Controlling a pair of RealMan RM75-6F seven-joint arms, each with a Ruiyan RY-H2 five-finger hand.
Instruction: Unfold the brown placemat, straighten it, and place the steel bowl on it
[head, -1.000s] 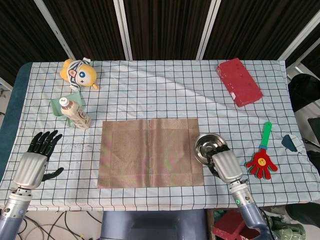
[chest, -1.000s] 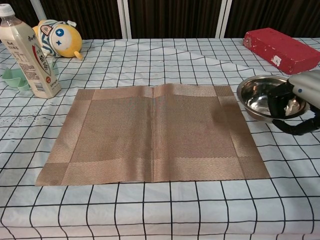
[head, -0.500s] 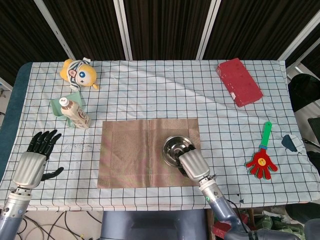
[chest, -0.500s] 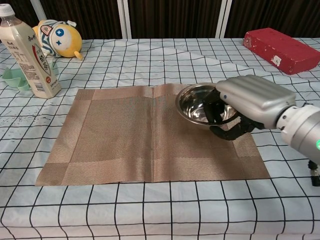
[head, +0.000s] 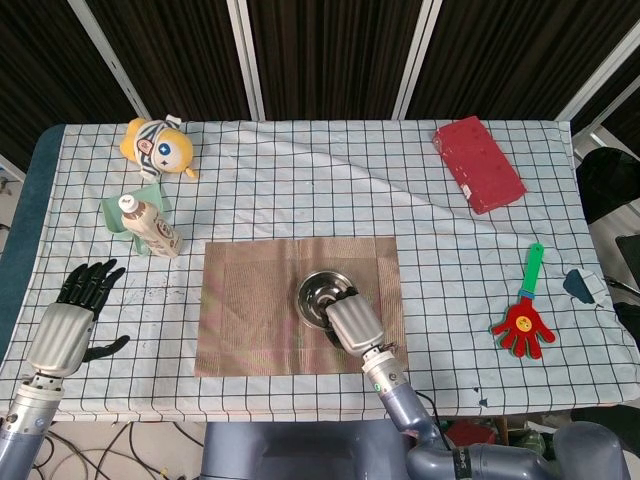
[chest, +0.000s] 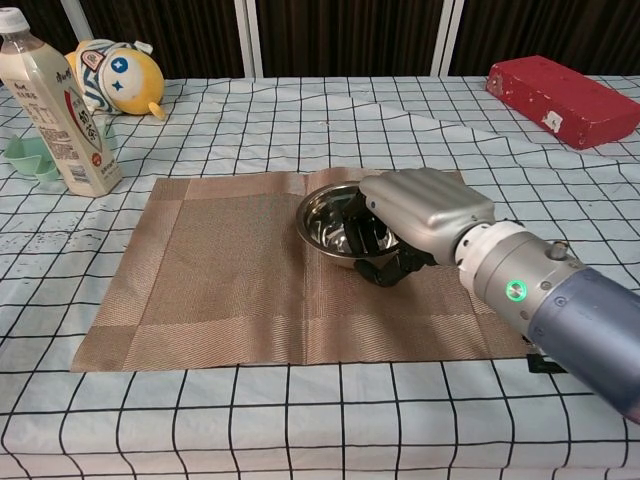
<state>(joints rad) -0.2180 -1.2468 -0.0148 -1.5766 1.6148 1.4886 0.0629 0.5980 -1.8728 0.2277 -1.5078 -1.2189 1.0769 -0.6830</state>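
Head view: my right hand (head: 349, 322) grasps the near rim of the steel bowl (head: 319, 296), which sits at the middle of the flat brown placemat (head: 250, 320), while my left hand (head: 72, 318) hovers released, fingers spread, above the checked tablecloth (head: 300, 190) well to the left. Chest view: my left hand is outside the frame; my right hand (chest: 415, 215) shows dark fingers (chest: 362, 228) curled over the rim into the steel bowl (chest: 328, 218) on the brown placemat (chest: 220, 270).
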